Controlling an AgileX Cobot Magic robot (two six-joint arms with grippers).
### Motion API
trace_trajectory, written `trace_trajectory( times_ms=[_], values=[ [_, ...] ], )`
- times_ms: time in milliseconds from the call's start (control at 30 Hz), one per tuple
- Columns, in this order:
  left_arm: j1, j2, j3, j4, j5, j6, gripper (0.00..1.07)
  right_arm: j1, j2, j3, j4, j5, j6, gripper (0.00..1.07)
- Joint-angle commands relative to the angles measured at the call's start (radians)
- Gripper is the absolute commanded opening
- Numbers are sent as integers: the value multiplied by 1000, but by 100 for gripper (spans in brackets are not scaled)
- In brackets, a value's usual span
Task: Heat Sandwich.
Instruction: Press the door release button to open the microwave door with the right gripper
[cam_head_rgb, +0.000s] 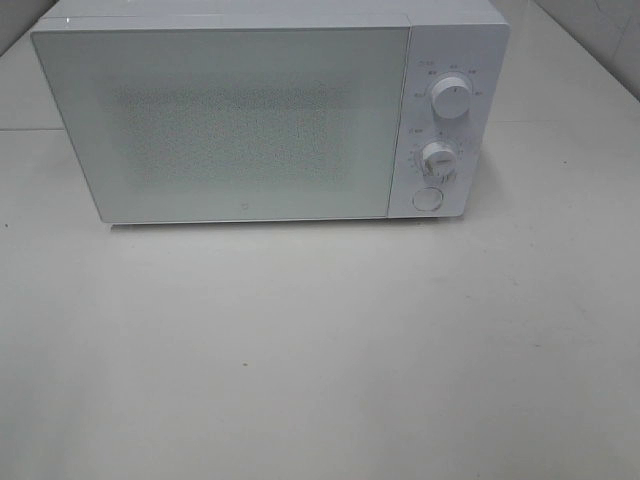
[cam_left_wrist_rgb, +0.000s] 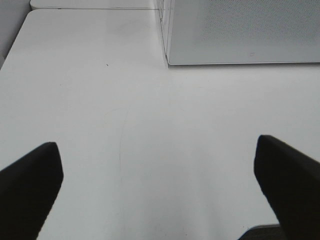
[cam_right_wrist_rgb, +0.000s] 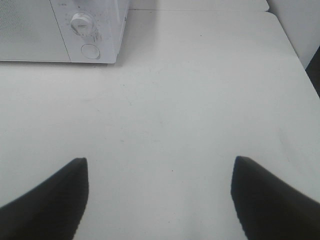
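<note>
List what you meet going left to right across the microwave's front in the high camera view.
Microwave door → control panel. The upper dial, lower dial and round button on that panel sit stacked one above another, so they have no clear left-to-right order.

Looking down from high, close on the microwave (cam_head_rgb: 250, 120) front. From both wrists, low over the table (cam_left_wrist_rgb: 125, 125), facing it: door (cam_left_wrist_rgb: 240, 30) corner from left, dials (cam_right_wrist_rgb: 82, 24) from right, both shared overhead.
</note>
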Motion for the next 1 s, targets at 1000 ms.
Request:
trace_trajectory(
  times_ms=[1000],
  values=[
    [4,-24,3,-4,-4,-3,99,-7,332,8,2,-533,14,76]
  ],
)
